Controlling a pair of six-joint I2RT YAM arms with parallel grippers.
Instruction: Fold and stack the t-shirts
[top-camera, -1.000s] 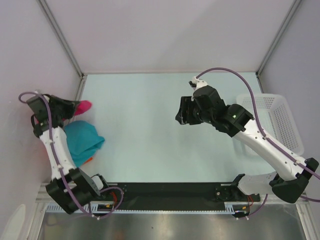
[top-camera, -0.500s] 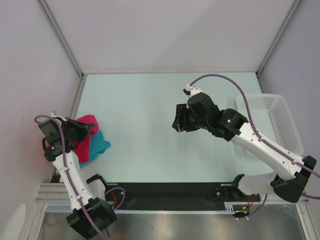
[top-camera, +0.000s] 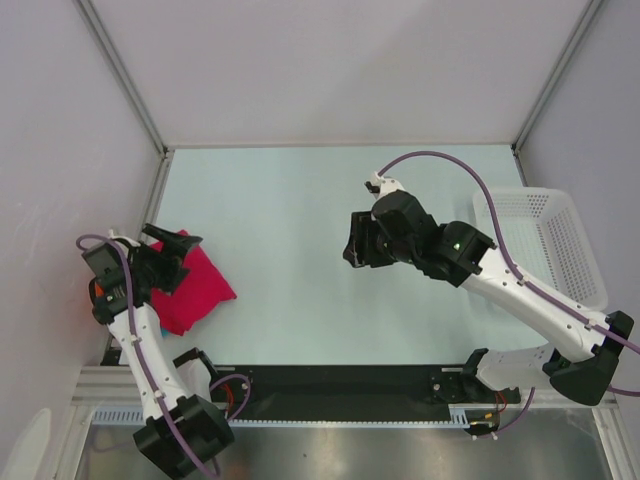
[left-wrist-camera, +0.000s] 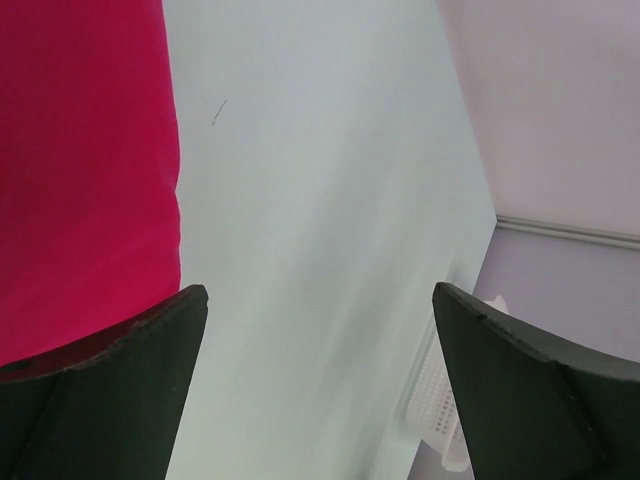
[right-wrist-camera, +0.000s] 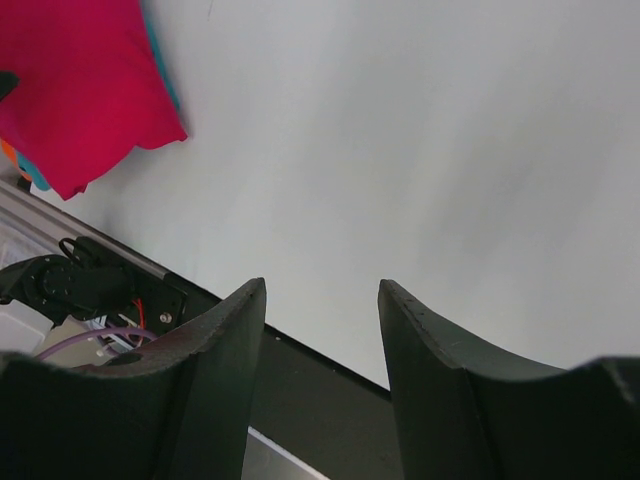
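Crimson-pink t-shirt (top-camera: 198, 290) lying at the worktop's (top-camera: 300, 200) near-left edge, teal t-shirt (right-wrist-camera: 168, 85) peeking from under it, left gripper (top-camera: 176, 260) spread wide, empty, over the crimson cloth's left side, right gripper (top-camera: 356, 240) spread, empty, well apart over mid-worktop

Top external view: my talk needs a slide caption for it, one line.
Left gripper open at the pink shirt, far left; right gripper open and empty, centre; basket far right.

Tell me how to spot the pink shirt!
Look at the pale table, at its near left corner. The pink shirt lies folded there, topping a pile. It's the only bright crimson thing, with a teal shirt peeking from underneath.
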